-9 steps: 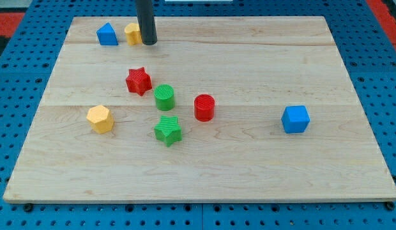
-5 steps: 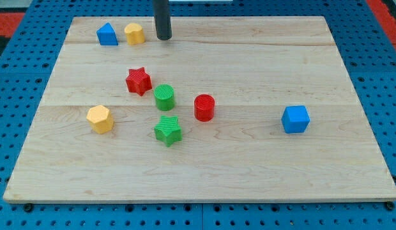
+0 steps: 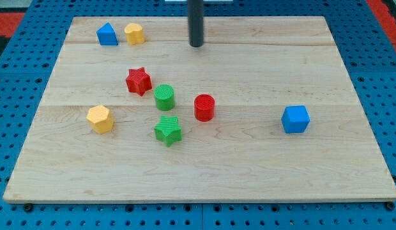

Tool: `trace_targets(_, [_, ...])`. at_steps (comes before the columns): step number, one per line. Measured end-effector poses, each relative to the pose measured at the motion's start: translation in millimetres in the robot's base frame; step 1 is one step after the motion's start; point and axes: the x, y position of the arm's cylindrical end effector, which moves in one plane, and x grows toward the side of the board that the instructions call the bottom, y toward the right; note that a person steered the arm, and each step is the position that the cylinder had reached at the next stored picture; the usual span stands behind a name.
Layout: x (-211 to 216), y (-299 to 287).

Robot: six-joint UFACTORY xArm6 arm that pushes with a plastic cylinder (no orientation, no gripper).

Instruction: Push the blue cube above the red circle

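The blue cube is sitting alone toward the right of the board, well apart from the red circle, which is standing near the middle with the green cylinder just to its left and the green star a little nearer and to the left. My tip is moving rightward at the far side of the board, touching nothing, well apart from the cube and farther away than the red circle.

The main risk I am seeing: the cube has to travel leftward and toward the far side to end just beyond the red circle, and my tip is on the wrong side of it for that push. Getting around to the cube's right, near side is likely calling for a wide loop; cutting it close could be nudging the cube rightward toward the board's edge. A push that is running too flat to the left could be driving the cube into the red circle and shoving it into the green cylinder. An off-centre contact could be spinning the cube off my tip.

The rod is hanging roughly upright, its upper part leaving the top of the view. There is no pincer on this arm, so nothing is spread or pinching; the rod is only pushing
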Motion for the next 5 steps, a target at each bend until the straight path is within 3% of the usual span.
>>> trace_targets(1, [30, 17])
trace_targets(2, [32, 50])
trace_targets(5, [144, 251])
